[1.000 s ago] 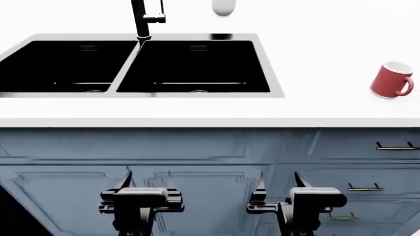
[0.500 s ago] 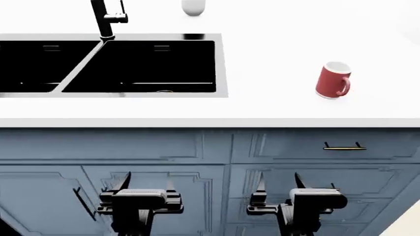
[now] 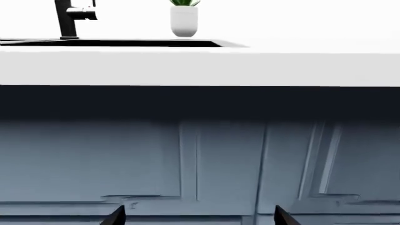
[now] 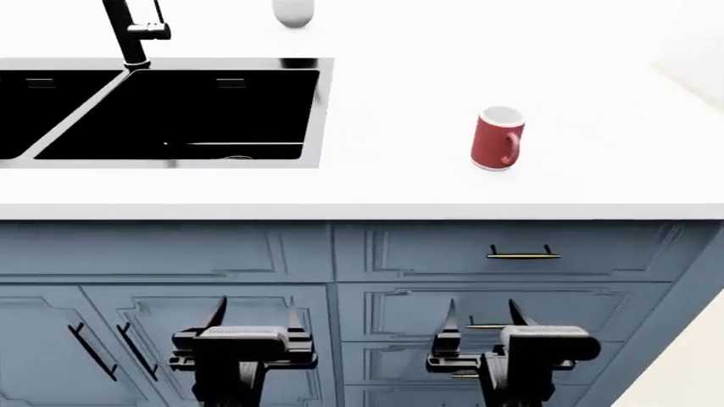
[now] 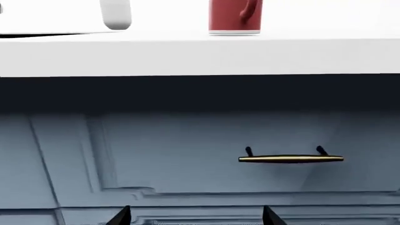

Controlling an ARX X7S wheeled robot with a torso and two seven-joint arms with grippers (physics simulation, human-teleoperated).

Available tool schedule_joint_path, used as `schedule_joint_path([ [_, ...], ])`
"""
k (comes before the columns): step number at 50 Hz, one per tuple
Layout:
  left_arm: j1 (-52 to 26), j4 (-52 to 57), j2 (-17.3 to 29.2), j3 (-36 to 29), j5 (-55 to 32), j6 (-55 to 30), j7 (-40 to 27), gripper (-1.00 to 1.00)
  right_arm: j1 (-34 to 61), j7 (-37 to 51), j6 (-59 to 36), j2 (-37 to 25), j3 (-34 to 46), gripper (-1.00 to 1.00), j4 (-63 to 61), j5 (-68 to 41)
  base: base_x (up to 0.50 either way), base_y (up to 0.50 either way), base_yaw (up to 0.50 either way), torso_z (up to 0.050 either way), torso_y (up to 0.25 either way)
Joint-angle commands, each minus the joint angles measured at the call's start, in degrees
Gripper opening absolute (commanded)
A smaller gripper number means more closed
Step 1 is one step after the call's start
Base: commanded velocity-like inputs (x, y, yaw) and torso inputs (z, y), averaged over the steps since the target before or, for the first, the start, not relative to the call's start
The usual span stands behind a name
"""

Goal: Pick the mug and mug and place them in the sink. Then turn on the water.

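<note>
Red mug (image 4: 497, 139) now nearer centre

no readable text, no labels (anywhere)

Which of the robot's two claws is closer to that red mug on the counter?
The right. The right gripper hangs low in front of the cabinets almost straight below the red mug; the left gripper sits equally low but well off toward the sink side. Both are open and empty.

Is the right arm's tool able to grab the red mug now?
Probably not yet: the right tool hangs low by the cabinet drawers, below the counter, while the red mug stands on top.
</note>
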State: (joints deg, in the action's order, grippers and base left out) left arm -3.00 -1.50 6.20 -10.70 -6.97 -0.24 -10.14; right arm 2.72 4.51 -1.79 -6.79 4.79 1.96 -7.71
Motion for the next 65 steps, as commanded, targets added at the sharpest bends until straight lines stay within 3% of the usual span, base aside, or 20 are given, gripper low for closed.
schedule_joint_path([
  [1, 0.71, 10.70, 1.89, -0.53, -2.95, -7.33, -0.19, 1.00, -1.90, 0.31, -8.43, -1.77, 0.78, 1.00, -9.41, -2.75, 0.00, 0.00, 0.00, 0.000, 0.000],
  [6, 0.81, 32.64, 4.78, -0.05, -10.45, -27.01, -1.62, 1.00, -4.63, 1.31, -26.22, -6.81, 0.76, 1.00, -30.02, -5.73, 0.00, 0.00, 0.00, 0.000, 0.000],
  [10, -4.95, 48.53, 5.87, 4.03, -20.96, -47.92, -6.16, 1.00, -3.78, 2.47, -43.97, -11.32, -4.22, 1.00, -46.98, -12.81, 0.00, 0.00, 0.00, 0.000, 0.000],
  [12, -9.43, 54.60, 5.35, 8.73, -28.88, -59.04, -9.05, 1.00, -2.12, 3.30, -53.76, -12.39, -9.15, 1.00, -54.05, -18.60, 0.00, 0.00, 0.00, 0.000, 0.000],
  [14, -15.61, 59.19, 3.56, 17.54, -41.30, -72.17, -13.26, 1.00, 3.47, 4.77, -66.65, -11.72, -15.88, 1.00, -60.06, -26.83, 0.00, 0.00, 0.00, 0.000, 0.000],
  [16, -24.31, 60.38, 2.13, 28.06, -57.84, -85.02, -20.42, 1.00, 12.00, 14.52, -76.92, -14.35, -22.41, 1.00, -61.92, -42.58, 0.00, 0.00, 0.00, 0.000, 0.000],
  [17, -28.60, 57.83, 2.68, 31.88, -66.43, -88.89, -28.23, 1.00, 16.94, 20.83, -82.66, -14.74, -26.75, 1.00, -61.87, -51.18, 0.00, 0.00, 0.00, 0.000, 0.000],
  [18, -31.55, 54.01, 5.49, 31.50, -75.03, -88.02, -36.82, 1.00, 20.99, 26.90, -87.02, -14.77, -30.05, 1.00, -60.77, -59.77, 0.00, 0.00, 0.00, 0.000, 0.000],
  [20, -37.98, 47.90, 14.24, 24.54, -92.22, -79.65, -54.01, 1.00, 26.73, 44.08, -84.58, -20.71, -28.18, 1.00, -54.33, -76.96, 0.00, 0.00, 0.00, 0.000, 0.000],
  [22, -43.40, 44.45, 19.30, 20.43, -107.82, -74.59, -61.42, 1.00, 30.38, 54.65, -80.02, -25.73, -23.81, 1.00, -51.18, -94.15, 0.00, 0.00, 0.00, 0.000, 0.000],
  [23, -45.54, 42.94, 20.90, 19.30, -109.95, -73.31, -62.62, 1.00, 31.51, 56.80, -78.63, -27.21, -22.68, 1.00, -50.42, -97.76, 0.04, 0.00, 0.00, 0.000, 0.000],
  [27, -51.69, 38.20, 24.27, 17.05, -113.18, -71.49, -63.66, 1.00, 32.52, 58.44, -76.45, -30.10, -22.75, 1.00, -48.52, -100.86, 0.10, 0.00, 0.00, 0.000, 0.000],
  [35, -59.74, 33.54, 24.42, 10.34, -115.26, -71.02, -64.44, 1.00, 33.90, 57.52, -75.39, -32.81, -21.77, 1.00, -44.12, -102.91, 0.18, 0.00, 0.00, 0.000, 0.000],
  [45, -70.05, 29.05, 28.98, 1.38, -120.52, -72.94, -66.52, 1.00, 33.39, 55.30, -77.38, -34.89, -21.12, 1.00, -40.89, -100.58, 0.20, 0.00, 0.00, 0.000, 0.000],
  [54, -75.29, 25.57, 29.75, -2.85, -122.12, -74.00, -65.92, 1.00, 32.61, 50.66, -79.44, -33.11, -20.59, 1.00, -38.65, -93.49, 0.20, 0.00, 0.00, 0.000, 0.000],
  [65, -76.12, 26.20, 30.91, -4.20, -124.56, -72.14, -66.18, 1.00, 35.87, 35.82, -76.89, -30.25, -16.61, 1.00, -32.97, -73.85, 0.20, 0.00, 0.00, 0.000, 0.000],
])
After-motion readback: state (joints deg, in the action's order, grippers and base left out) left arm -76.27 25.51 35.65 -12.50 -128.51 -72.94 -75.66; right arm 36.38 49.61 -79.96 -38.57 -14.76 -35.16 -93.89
